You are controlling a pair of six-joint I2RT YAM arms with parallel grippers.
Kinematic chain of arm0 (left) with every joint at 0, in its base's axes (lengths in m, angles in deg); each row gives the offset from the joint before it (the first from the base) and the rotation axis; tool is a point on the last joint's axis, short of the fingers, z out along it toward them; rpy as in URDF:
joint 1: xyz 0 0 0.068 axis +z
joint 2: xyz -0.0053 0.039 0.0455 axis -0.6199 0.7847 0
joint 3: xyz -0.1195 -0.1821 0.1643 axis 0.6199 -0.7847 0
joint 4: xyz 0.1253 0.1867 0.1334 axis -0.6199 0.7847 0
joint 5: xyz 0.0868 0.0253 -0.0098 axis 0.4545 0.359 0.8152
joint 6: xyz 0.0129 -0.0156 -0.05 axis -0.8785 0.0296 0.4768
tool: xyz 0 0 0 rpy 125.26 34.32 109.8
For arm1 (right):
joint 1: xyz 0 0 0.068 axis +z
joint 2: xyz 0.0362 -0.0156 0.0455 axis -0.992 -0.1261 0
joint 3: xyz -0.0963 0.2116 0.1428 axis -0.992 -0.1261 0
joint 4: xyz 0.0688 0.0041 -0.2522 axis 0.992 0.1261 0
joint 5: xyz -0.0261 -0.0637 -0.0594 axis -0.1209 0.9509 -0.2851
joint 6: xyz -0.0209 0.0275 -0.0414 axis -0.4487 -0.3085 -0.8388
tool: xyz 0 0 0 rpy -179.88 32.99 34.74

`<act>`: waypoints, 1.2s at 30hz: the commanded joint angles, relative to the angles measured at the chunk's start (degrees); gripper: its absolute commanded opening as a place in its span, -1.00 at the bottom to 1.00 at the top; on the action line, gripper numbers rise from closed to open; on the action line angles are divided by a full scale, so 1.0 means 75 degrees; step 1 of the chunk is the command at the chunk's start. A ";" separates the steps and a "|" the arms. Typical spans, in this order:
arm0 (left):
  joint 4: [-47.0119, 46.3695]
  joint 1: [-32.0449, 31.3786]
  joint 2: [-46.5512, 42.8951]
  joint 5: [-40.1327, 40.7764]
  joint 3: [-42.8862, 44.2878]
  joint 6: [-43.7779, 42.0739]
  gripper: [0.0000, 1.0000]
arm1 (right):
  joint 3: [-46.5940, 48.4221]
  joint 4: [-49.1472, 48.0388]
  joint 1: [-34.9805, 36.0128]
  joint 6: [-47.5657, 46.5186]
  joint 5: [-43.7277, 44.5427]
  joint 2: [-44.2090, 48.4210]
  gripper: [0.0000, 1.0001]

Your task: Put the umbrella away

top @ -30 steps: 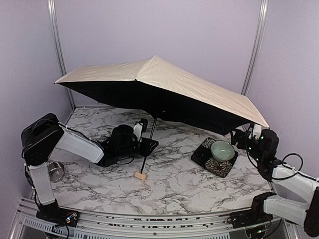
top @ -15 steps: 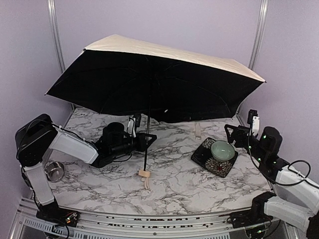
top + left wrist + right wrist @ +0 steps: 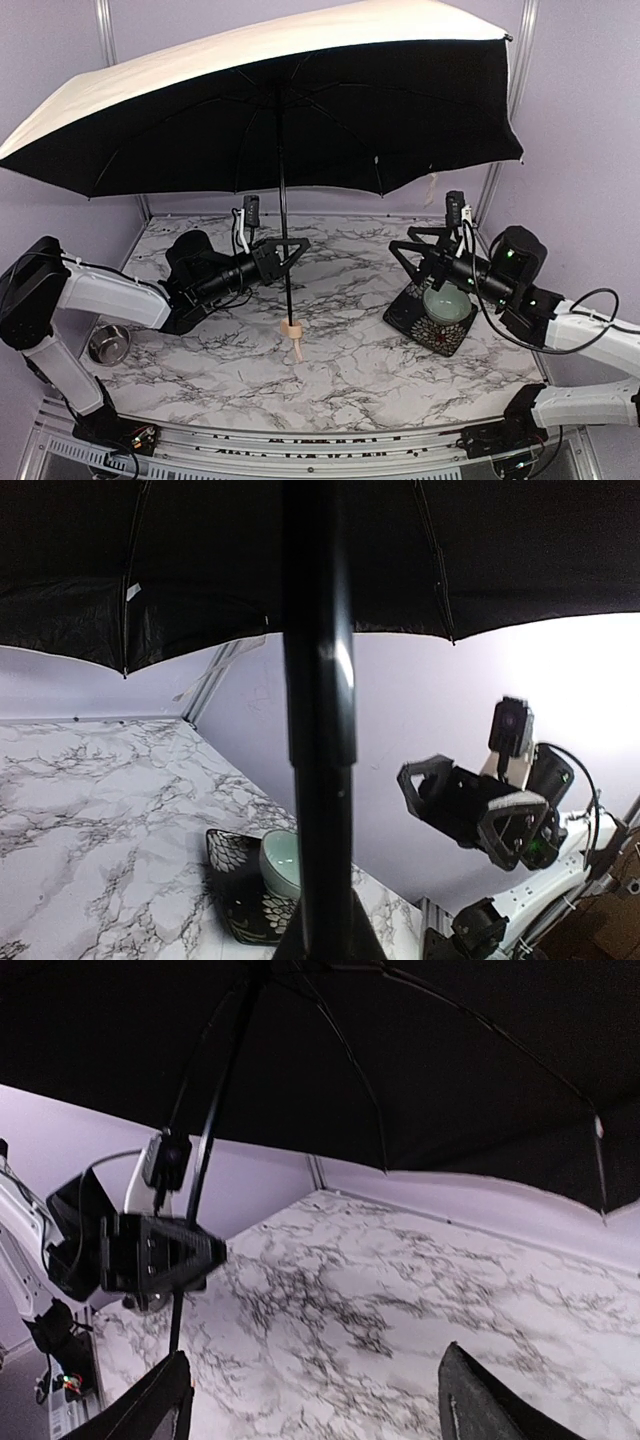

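The umbrella (image 3: 300,110) is fully open and held up above the worktop (image 3: 360,370). Its cream canopy (image 3: 180,75) tilts up toward the right and shows the black lining underneath. The thin black shaft (image 3: 282,180) stands close to upright. At its lower end the small tan handle (image 3: 291,328) hangs low over the marble with its strap (image 3: 297,348) dangling; whether it touches the surface cannot be told. The left gripper (image 3: 283,250) is clamped tight on the shaft, partway up from the handle. The right gripper (image 3: 418,256) hovers under the canopy's right side, well apart from the shaft. Its fingers (image 3: 150,1410) are spread wide with nothing between them. Just below and beside it, a pale green bowl (image 3: 447,301) sits on a dark patterned plate (image 3: 405,318). A metal cup (image 3: 108,343) stands at the worktop's left edge, by the left arm
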 commanded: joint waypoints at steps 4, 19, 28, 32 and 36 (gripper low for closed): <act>-0.1044 -0.0494 -0.1165 -0.0923 -0.0892 -0.0117 -1.00 | 0.2475 -0.1027 0.0684 0.0205 -0.1152 -0.2187 0.61; -0.0924 -0.1406 -0.2226 -0.1586 -0.1654 -0.0590 -1.00 | 0.4788 -0.2156 0.2550 0.0475 -0.0416 -0.4300 0.57; -0.0404 -0.1563 -0.2332 -0.1437 -0.1651 -0.1114 -1.00 | 0.5378 -0.1834 0.3341 -0.0524 0.1584 -0.4789 0.46; 0.0405 -0.1591 -0.2486 -0.0884 -0.1582 -0.1400 -1.00 | 0.5298 -0.1935 0.3351 -0.0218 0.2265 -0.4773 0.21; 0.0516 -0.1619 -0.2625 -0.0924 -0.1645 -0.1620 -1.00 | 0.5135 -0.2175 0.3352 -0.0231 0.2287 -0.4739 0.21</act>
